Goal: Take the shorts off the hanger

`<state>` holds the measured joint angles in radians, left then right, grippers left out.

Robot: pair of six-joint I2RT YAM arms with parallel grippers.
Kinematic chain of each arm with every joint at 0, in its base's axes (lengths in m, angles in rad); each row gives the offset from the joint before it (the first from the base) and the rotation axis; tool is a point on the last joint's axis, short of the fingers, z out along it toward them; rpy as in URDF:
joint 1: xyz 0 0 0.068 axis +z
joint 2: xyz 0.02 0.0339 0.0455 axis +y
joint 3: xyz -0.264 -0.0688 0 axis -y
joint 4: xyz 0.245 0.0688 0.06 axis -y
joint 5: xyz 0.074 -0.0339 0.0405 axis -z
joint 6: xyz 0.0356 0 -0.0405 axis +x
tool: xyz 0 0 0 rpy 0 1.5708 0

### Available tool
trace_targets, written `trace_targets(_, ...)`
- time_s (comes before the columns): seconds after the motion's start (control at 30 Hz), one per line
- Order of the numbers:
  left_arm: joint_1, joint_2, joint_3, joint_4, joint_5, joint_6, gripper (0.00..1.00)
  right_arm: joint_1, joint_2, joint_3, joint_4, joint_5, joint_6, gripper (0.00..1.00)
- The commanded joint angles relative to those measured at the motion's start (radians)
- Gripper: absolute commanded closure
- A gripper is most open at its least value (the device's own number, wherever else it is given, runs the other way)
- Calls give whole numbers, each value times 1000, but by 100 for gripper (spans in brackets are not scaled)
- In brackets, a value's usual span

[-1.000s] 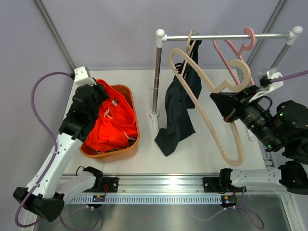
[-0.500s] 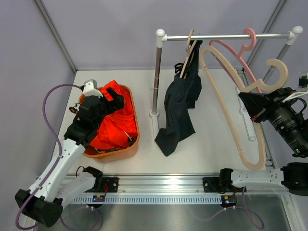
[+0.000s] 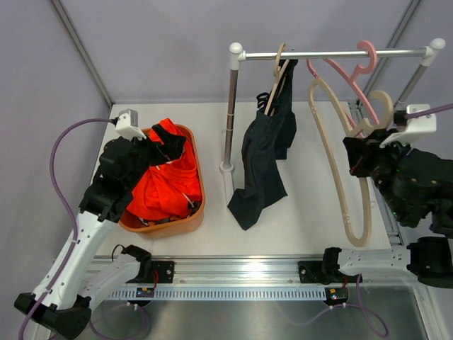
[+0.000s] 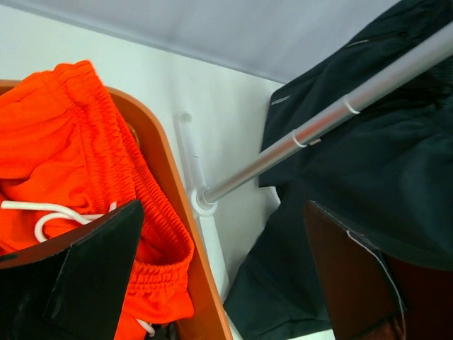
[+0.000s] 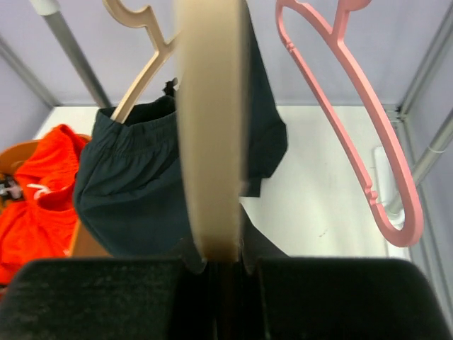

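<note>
The bright orange shorts (image 3: 166,184) with a white drawstring lie piled in the orange basket (image 3: 196,212). My left gripper (image 3: 168,147) hovers just above them, open and holding nothing; in its wrist view the orange shorts (image 4: 64,156) sit under the left finger of this gripper (image 4: 223,241). The dark navy shorts (image 3: 262,163) hang from a beige hanger (image 3: 278,71) on the rail (image 3: 333,53). My right gripper (image 3: 357,156) is shut on a second, bare beige hanger (image 3: 340,177), held upright below the rail's right part. In the right wrist view that bare hanger (image 5: 211,127) is pinched in the gripper (image 5: 221,258).
A pink hanger (image 3: 350,67) hangs bare on the rail beside the held one. The rack's left post (image 3: 230,113) stands between the basket and the navy shorts. Grey walls close in the white table on the left and back.
My left gripper opened, let the orange shorts drop into the basket and stayed over it. My right arm swung the bare beige hanger out to the right, then upright near the rail.
</note>
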<state>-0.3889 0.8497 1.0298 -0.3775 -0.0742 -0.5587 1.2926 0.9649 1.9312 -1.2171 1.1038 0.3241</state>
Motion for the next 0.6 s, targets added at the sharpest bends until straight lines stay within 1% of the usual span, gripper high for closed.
trace_targets(0.0, 2, -31, 68, -20, 68, 40, 1, -99, 86, -8, 85, -27, -74, 100)
trace_targets(0.03, 2, -32, 72, -24, 68, 45, 1, -143, 99, -11, 90, -97, -83, 100)
trace_targets(0.07, 2, -34, 79, -24, 68, 49, 1, -191, 113, -27, 100, -126, -91, 100)
trace_targets(0.1, 2, -34, 84, -31, 68, 55, 1, -287, 132, -40, 137, -162, -120, 100)
trace_targets(0.13, 2, -35, 85, -34, 68, 59, 1, -341, 133, -55, 166, -256, -143, 100)
trace_targets(0.17, 2, -37, 87, -34, 95, 60, 1, -393, 136, -81, 200, -315, -160, 100)
trace_targets(0.2, 1, -37, 88, -32, 103, 65, 1, -498, 141, -87, 250, -368, -184, 100)
trace_targets(0.23, 1, -38, 88, -32, 108, 68, 1, -545, 149, -89, 269, -460, -197, 100)
trace_targets(0.3, 1, -41, 87, -31, 114, 75, 1, -623, 175, -89, 327, -540, -233, 100)
trace_targets(0.33, 1, -41, 85, -31, 116, 79, 1, -703, 182, -87, 349, -643, -241, 100)
trace_targets(0.4, 1, -51, 81, -26, 117, 88, 1, -791, 211, -75, 395, -757, -253, 100)
trace_targets(0.43, 1, -54, 76, -24, 117, 91, 1, -870, 222, -68, 407, -847, -255, 100)
trace_targets(0.5, 1, -58, 75, -26, 116, 105, 1, -941, 254, -46, 441, -918, -254, 100)
trace_targets(0.53, 1, -60, 75, -27, 116, 111, 1, -1008, 268, -35, 444, -997, -252, 100)
trace_targets(0.57, 1, -60, 75, -29, 120, 115, 1, -1035, 287, -6, 447, -1037, -247, 100)
